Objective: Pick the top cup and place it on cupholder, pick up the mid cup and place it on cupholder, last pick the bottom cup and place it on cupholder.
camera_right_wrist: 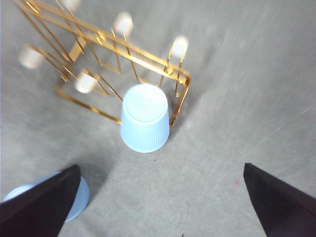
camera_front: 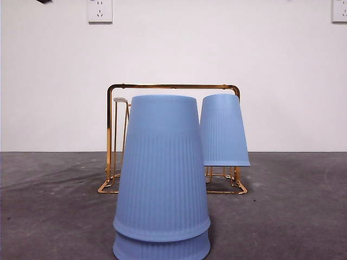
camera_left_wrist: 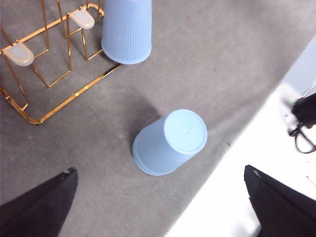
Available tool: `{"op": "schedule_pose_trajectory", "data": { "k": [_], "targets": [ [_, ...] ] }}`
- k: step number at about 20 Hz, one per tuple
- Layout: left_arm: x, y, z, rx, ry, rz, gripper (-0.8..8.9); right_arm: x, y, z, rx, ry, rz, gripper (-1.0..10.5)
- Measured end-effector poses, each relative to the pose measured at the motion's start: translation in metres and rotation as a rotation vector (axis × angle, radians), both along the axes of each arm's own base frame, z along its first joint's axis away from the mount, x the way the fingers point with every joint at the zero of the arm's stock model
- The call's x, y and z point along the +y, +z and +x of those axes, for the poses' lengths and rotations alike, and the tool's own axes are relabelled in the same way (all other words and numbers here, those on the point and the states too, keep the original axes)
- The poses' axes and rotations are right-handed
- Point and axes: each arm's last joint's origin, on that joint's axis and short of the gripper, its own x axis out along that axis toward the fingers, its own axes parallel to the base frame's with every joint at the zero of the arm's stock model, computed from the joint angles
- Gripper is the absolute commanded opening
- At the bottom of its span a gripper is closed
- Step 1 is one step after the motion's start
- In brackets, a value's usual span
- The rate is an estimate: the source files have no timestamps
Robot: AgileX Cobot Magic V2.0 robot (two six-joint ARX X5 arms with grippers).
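On a dark grey table (camera_front: pixel 49 216) before a white wall, the gold wire cupholder (camera_front: pixel 173 86) stands upright behind a stack of two blue ribbed cups, both mouth-down. The upper cup of the stack (camera_front: pixel 162 168) is nested over the lower cup (camera_front: pixel 161 248), of which only a band at the rim shows in the front view. A third blue cup (camera_front: pixel 223 130) sits upside down on one corner prong of the cupholder, its rim hanging clear of the wire base. Other prongs stand bare, their white tips (camera_left_wrist: pixel 19 53) uncovered.

The left gripper (camera_left_wrist: pixel 163 207) hangs high above the table with its black jaws spread wide and nothing between them; the stack lies below it, just ahead of the gap, and the cupholder lies farther out beyond that. The right gripper (camera_right_wrist: pixel 163 207) is likewise raised, jaws wide apart and empty, looking down on the cup on the rack ahead of it, with the stack at the edge of its view beside one jaw. Two sockets (camera_front: pixel 100 11) are set in the wall.
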Motion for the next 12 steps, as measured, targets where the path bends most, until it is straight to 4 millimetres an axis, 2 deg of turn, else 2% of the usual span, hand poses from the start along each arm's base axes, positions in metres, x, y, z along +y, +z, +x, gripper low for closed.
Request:
{"op": "schedule_pose_trajectory", "data": {
  "k": [2,5,8,10,12],
  "targets": [
    [-0.012,0.001,0.005,-0.006,-0.02,0.03,5.68,-0.018,0.011,-0.033,-0.063,0.011,0.041,5.6],
    [-0.032,-0.001,0.012,0.015,-0.068,0.079,5.68,-0.04,0.009,-0.077,-0.167,0.054,0.111,5.6],
    [-0.052,-0.005,0.02,0.036,-0.082,0.174,5.72,-0.061,-0.01,-0.115,-0.234,0.121,0.203,5.6],
    [-0.068,-0.009,0.024,0.056,-0.117,0.204,5.73,-0.073,-0.027,-0.134,-0.244,0.162,0.25,5.6],
    [-0.085,-0.019,0.027,0.085,-0.158,0.239,6.16,-0.083,-0.044,-0.149,-0.249,0.177,0.28,5.6]
  ]
}}
